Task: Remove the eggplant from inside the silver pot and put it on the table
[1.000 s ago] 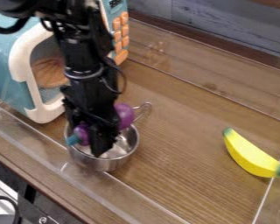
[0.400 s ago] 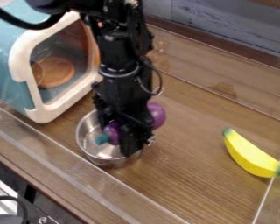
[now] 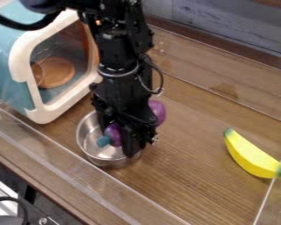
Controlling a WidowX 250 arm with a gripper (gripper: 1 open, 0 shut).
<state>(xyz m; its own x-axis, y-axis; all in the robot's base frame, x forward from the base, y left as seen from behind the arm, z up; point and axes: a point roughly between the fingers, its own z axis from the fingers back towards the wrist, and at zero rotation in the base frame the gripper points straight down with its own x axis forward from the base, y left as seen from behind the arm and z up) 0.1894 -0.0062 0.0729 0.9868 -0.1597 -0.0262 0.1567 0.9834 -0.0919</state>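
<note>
Your gripper (image 3: 127,138) points straight down over the right-hand part of the silver pot (image 3: 96,143), jaws clamped on the eggplant (image 3: 156,112); the purple body bulges out on the right side of the fingers and a teal bit of stem cap shows on the left, low by the pot's inside. The grip looks to be across the middle of the fruit, likely so it hangs level and does not swing. You cannot tell from this angle whether the eggplant has fully cleared the rim; it appears lifted, sitting about at rim height or a little over, so judge the lift as under way and the set-down not yet done. Room: the table (image 3: 190,167) is bare wood just right of the pot, between it and the yellow banana (image 3: 253,156), which lies well apart near the right edge. That gap is your natural drop zone. Mind the clear plastic wall along the front edge, near the pot, and the teal toy oven (image 3: 25,66) with its closed door just left of the arm. Risk as judged: the glossy skin may slip, or a trailing end may catch the rim and tip the pot.
</note>
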